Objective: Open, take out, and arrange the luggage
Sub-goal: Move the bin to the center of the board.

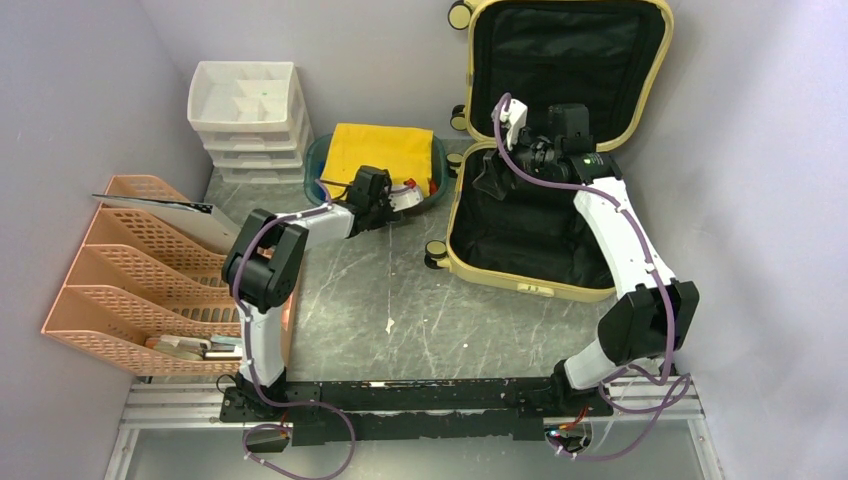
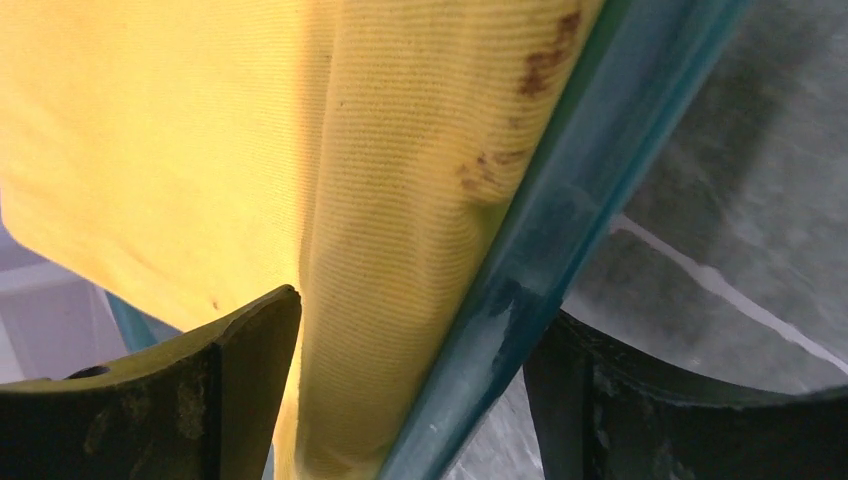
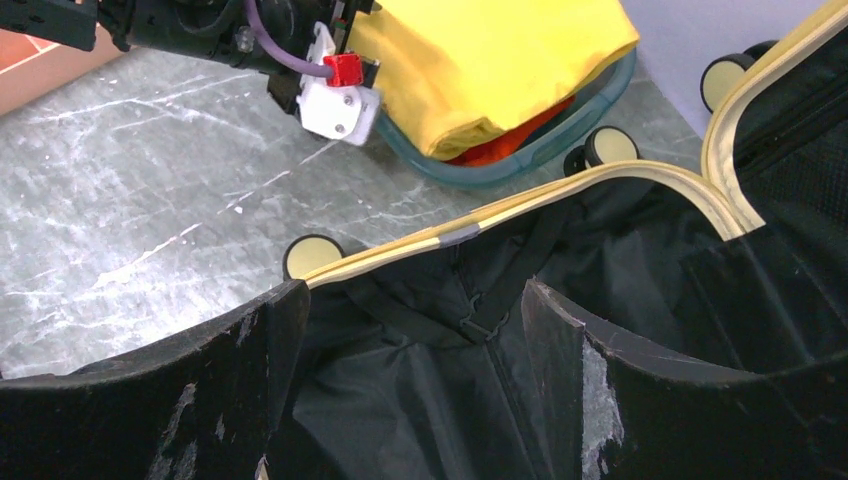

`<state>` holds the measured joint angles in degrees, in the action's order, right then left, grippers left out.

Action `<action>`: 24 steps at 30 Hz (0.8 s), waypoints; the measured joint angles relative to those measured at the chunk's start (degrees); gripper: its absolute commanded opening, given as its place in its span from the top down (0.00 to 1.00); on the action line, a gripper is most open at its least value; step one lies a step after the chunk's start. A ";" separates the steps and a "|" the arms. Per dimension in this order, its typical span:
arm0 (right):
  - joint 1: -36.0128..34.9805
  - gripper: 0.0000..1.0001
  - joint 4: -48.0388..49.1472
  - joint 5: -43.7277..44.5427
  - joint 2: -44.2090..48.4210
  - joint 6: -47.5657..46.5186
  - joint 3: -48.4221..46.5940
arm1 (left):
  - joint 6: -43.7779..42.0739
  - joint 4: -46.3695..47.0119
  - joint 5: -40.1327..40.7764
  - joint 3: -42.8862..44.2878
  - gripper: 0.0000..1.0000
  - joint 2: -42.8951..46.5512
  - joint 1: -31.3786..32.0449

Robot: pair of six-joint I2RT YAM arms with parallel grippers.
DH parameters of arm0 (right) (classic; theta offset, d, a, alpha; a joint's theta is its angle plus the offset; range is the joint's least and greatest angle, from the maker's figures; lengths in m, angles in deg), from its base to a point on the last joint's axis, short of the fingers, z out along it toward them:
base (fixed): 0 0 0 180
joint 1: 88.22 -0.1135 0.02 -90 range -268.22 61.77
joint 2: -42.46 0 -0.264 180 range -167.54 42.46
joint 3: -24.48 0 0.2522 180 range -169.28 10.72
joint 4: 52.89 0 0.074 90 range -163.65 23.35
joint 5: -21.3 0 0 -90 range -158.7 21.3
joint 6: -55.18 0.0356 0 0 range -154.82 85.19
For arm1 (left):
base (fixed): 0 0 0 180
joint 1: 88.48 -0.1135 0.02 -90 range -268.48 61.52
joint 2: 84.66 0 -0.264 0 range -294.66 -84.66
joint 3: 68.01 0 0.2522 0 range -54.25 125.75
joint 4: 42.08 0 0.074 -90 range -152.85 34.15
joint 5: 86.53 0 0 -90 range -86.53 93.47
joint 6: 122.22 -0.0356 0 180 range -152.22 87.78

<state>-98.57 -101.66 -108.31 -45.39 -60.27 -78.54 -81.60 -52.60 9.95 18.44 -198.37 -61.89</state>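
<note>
**A:** Where's the luggage (image 1: pixel 520 235)?

**B:** Far right of the table (image 1: pixel 400 290), lying open. The base is flat and the lid stands against the back wall, with black lining showing in both halves.

**A:** And the right gripper (image 3: pixel 410 300)?

**B:** Over the base, near the hinge. Its wrist camera shows the jaws spread wide with nothing between them, only lining and a black strap (image 3: pixel 490 310) below. From overhead that gap is hidden behind the wrist.

**A:** The left gripper (image 2: pixel 410 320)?

**B:** At the near rim of the teal tray (image 2: pixel 565 200), near its middle. From above its fingers can't be seen. Its own camera shows the jaws wide, with a fold of the yellow cloth (image 2: pixel 380 200) and the tray's rim between them. Nothing looks squeezed. Brown stains (image 2: pixel 545 65) on the cloth show only there.

**A:** Does another view add anything?

**B:** The right wrist view catches something orange-red (image 3: pixel 520 140) under the cloth, barely seen from above.

**A:** Room to move?

**B:** The tray sits just beside the luggage's left edge, with wheels (image 3: pixel 610 147) between them. The base's right side lies close to the right wall. A white drawer unit (image 1: pixel 245 110) stands just left of the tray, and an orange file rack (image 1: pixel 140 270) lines the left wall. Bare table lies in front of the luggage and between the arms.
</note>
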 measured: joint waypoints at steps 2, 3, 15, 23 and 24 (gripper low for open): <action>0.35 0.17 0.11 -0.11 0.00 0.15 0.52 | -0.63 1.27 1.57 0.55 0.17 -1.16 -0.04; 0.50 0.17 0.13 -0.15 0.00 0.20 0.68 | -0.96 2.19 2.45 0.83 0.17 -1.81 -0.09; 1.36 0.17 0.87 -1.03 0.24 0.98 0.94 | -2.58 7.28 9.22 6.71 0.16 -8.70 -1.38; 1.81 0.17 1.29 -1.18 0.76 1.05 1.16 | -1.77 6.03 11.93 11.47 0.16 -11.93 -2.78; 1.81 0.17 1.29 -1.18 0.76 1.07 1.18 | -1.73 5.51 12.11 11.93 0.16 -12.26 -2.80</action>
<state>-96.76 -100.37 -109.49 -44.63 -59.20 -77.36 -83.33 -47.09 22.06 30.37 -210.63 -64.69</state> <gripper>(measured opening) 0.826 0.840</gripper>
